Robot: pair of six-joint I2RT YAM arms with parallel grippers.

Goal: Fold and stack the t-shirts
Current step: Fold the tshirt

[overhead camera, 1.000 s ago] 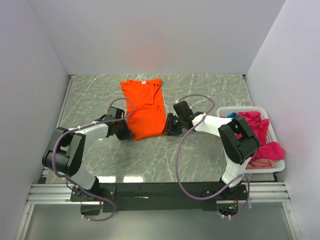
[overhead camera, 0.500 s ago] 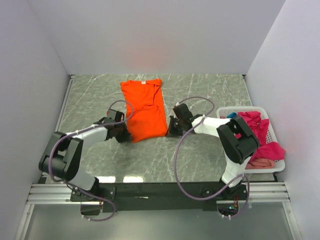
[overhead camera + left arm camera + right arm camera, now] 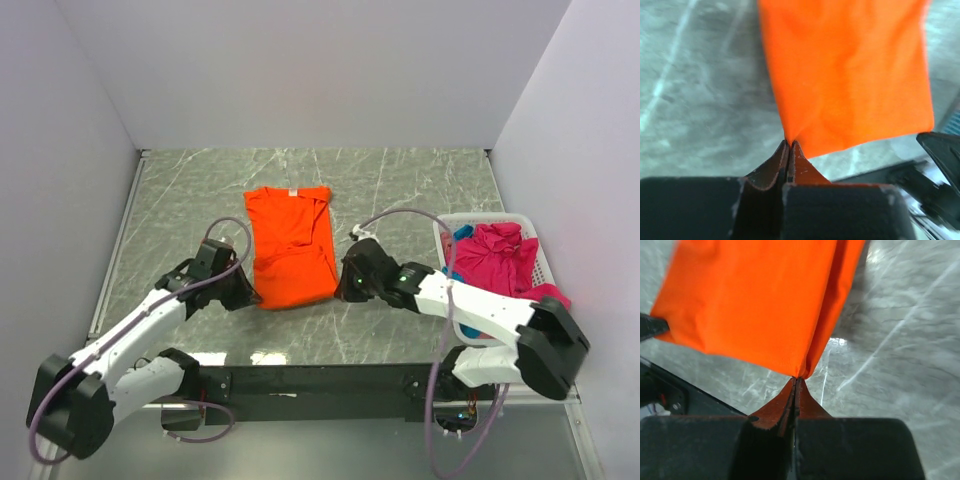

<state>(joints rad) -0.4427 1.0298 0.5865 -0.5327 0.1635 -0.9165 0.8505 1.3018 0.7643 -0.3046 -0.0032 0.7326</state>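
Once the right jaws had snapped together on the near right corner of the orange t-shirt (image 3: 292,248), both near corners were held. The left jaws, pressed together a second before as well, pinched the near left corner. Each wrist view showed orange cloth gathered into a closed tip. With that grip, the left arm (image 3: 140,332) and the right arm (image 3: 470,305) had drawn back, and the shirt had slid along the worktop (image 3: 420,185) towards them, its collar end now well short of the far wall. It lay as a narrow panel, probably already folded lengthwise, though the layers were hard to tell from above. By my reading the drag set it up for a crosswise fold, with no stack begun.

To the right, well apart from it, the white basket (image 3: 480,217) held a heap of magenta-pink shirts (image 3: 500,250) and a bit of teal cloth (image 3: 461,232). The right arm crossed the basket's near left corner, and its cable (image 3: 400,216) looped between shirt and basket, where it might snag.
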